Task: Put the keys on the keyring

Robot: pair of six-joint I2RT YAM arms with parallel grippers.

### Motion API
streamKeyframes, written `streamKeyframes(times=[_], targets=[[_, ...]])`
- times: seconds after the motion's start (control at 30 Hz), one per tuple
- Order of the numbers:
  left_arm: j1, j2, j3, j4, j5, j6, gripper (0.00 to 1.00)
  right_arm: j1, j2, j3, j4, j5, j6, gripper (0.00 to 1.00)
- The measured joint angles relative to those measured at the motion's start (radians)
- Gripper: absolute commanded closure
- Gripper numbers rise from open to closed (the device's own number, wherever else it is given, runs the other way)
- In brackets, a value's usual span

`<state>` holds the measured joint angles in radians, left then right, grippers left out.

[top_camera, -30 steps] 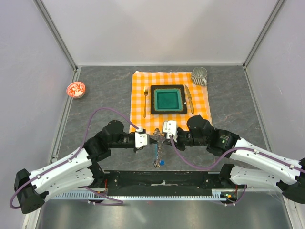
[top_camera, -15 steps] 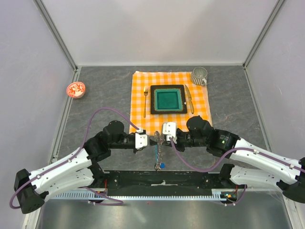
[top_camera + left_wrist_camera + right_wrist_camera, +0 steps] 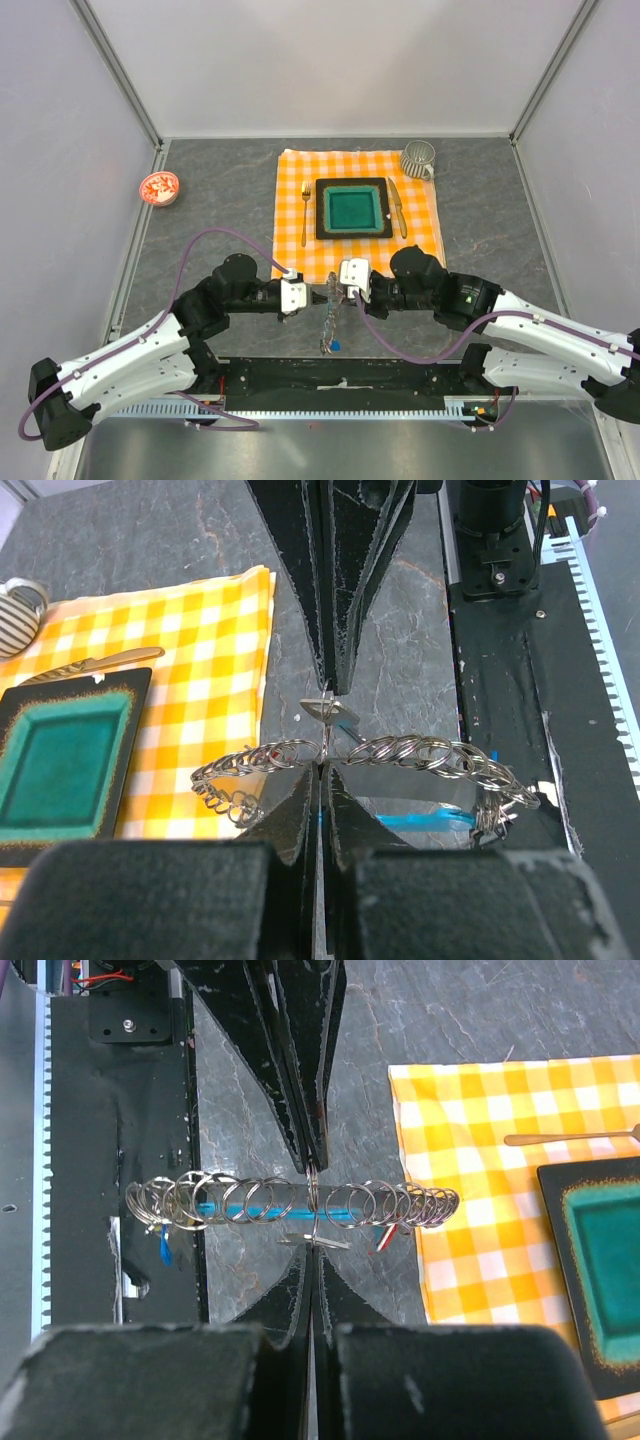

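Near the checked cloth [image 3: 295, 200], left hand [image 3: 320, 294] and right hand [image 3: 336, 289] each pinch the keyring [image 3: 329, 322]; plate [image 3: 352, 208] beyond.

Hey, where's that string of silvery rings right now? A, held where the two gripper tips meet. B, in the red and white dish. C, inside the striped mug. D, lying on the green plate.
A: both wrist views show the keyring strung out to either side of the spot where the shut left gripper and the shut right gripper meet tip to tip.
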<state>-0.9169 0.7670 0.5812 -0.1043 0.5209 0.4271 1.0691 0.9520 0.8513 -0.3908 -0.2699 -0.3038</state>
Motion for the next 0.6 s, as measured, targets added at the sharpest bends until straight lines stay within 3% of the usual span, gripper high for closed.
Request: streamKeyframes(times=[0.6], targets=[[0.0,-0.002,0.0,0.001,0.003,0.001,0.98,0.023,0.006,0.0,-0.03,0.035,-0.008,1.0]])
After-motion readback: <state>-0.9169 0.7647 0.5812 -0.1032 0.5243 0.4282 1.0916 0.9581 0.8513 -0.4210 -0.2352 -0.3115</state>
